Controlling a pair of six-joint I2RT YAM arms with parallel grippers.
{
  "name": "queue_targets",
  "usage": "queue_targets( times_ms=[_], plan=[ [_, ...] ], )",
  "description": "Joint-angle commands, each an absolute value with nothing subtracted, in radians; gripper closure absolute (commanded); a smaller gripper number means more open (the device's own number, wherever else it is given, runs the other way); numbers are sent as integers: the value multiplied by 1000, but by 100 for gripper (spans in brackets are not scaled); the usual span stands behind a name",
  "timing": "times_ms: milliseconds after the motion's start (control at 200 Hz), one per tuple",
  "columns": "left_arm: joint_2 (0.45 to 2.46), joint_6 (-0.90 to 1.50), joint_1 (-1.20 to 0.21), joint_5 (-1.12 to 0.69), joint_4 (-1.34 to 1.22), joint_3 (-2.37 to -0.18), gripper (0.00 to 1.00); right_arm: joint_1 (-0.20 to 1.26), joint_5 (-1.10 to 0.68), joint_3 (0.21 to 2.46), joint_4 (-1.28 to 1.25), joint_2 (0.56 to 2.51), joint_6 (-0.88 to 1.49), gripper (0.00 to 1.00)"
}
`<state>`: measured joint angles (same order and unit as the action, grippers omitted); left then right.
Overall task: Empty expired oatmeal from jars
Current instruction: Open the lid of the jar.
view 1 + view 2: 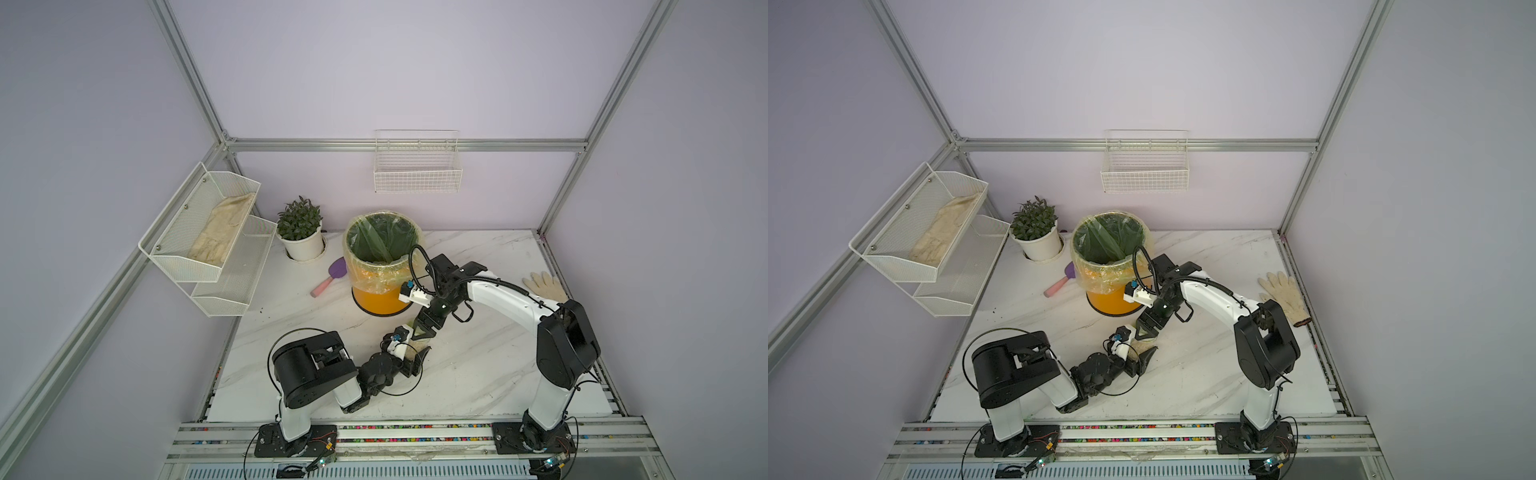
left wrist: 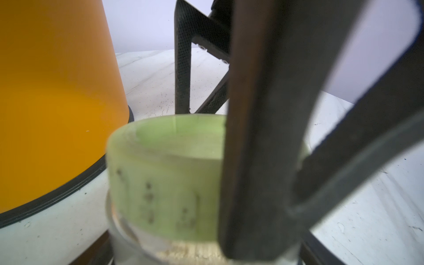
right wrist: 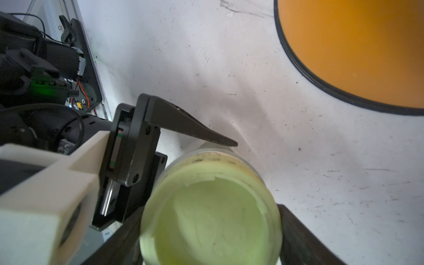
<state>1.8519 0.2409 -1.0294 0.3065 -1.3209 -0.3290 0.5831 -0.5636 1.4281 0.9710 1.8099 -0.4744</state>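
The jar (image 1: 1144, 345) sits inside the left pincer (image 1: 412, 352), lid (image 3: 211, 218) inside the right pincer (image 1: 424, 332); both most likely pinching. Unclamped, twisting could topple it.

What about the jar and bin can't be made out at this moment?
- Oatmeal level: left wrist view, blurred, cut by the frame's edge.
- Jar body: both top views, small, under the left gripper and right gripper.
- Lid thread, tight or loosened: blurred in both wrist views.
- Bin floor: both top views, liner folds cover it.
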Motion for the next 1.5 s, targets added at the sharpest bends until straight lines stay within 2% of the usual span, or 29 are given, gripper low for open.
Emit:
queue_targets(
  times_ms=[0, 155, 370, 665, 925, 1080, 1495],
  plan=[
    [1840, 241, -1016, 285, -1345, -333, 100, 584, -592, 1459, 1048, 1829, -639, 52],
    [1825, 241, -1015, 267, -1344, -327, 100, 583, -532, 1474, 1060, 1827, -782, 39],
    [1797, 241, -1012, 251, -1332, -319, 100, 584, -537, 1524, 1156, 1881, -978, 38],
    [1779, 236, -1012, 248, -1267, -340, 100, 583, -550, 1588, 1216, 1908, -1068, 37],
    [1773, 232, -1012, 261, -1269, -339, 100, 582, -518, 1633, 1273, 1883, -1069, 38],
    [1758, 222, -1012, 275, -1266, -334, 100, 578, -483, 1681, 1306, 1881, -984, 39],
    [1748, 160, -1018, 306, -1281, -339, 100, 480, -478, 1450, 1253, 1602, -898, 39]
  ],
)
